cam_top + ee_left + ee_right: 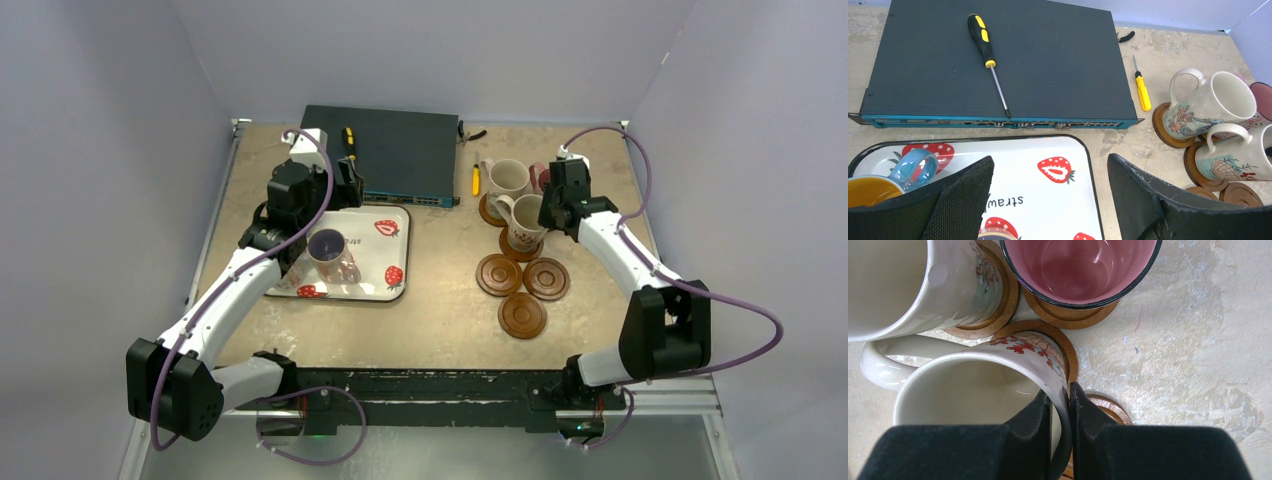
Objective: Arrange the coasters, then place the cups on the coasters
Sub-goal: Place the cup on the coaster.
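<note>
Right wrist view shows the right fingers (1075,405) almost closed, pinching the rim wall of a cream mug (973,390), one finger inside and one outside, with the mug over a coaster (1065,352). Just beside it, a second cream mug (898,285) and a pink-lined mug (1080,270) stand on coasters of their own. Three bare coasters (522,315) lie on the table nearer the arms. The left fingers (968,195) are spread wide and hold nothing, hovering over the strawberry tray (370,270), where a purple-lined mug (327,246) and a blue mug (878,185) stand. The third cup seems to be at the point of placement. Next, the right fingers should open and rise straight up, clear of the rim.
</note>
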Tool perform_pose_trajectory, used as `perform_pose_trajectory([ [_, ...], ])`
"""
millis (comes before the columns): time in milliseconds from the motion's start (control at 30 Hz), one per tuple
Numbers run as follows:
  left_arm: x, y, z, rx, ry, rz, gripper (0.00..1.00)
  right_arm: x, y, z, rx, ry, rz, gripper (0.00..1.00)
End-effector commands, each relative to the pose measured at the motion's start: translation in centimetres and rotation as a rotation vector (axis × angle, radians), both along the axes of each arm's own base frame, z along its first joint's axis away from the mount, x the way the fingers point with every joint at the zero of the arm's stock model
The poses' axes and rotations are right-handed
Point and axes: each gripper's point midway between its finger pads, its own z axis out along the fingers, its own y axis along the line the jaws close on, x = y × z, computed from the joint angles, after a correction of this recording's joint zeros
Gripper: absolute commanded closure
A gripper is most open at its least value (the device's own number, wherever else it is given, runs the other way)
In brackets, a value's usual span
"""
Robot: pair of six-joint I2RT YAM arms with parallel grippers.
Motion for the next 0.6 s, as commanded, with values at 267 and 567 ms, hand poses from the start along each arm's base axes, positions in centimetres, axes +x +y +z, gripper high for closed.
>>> perform_pose_trajectory([
  [267, 0.61, 0.17, 2.20, -0.007, -0.051, 0.010, 0.21, 1.58, -0.50, 0.90, 0.003, -0.043, -0.070, 0.93],
  [567, 0.61, 0.18, 2.16, -0.007, -0.051, 0.011, 0.21, 1.54, -0.60, 1.28, -0.001, -0.045, -0.072, 0.68],
])
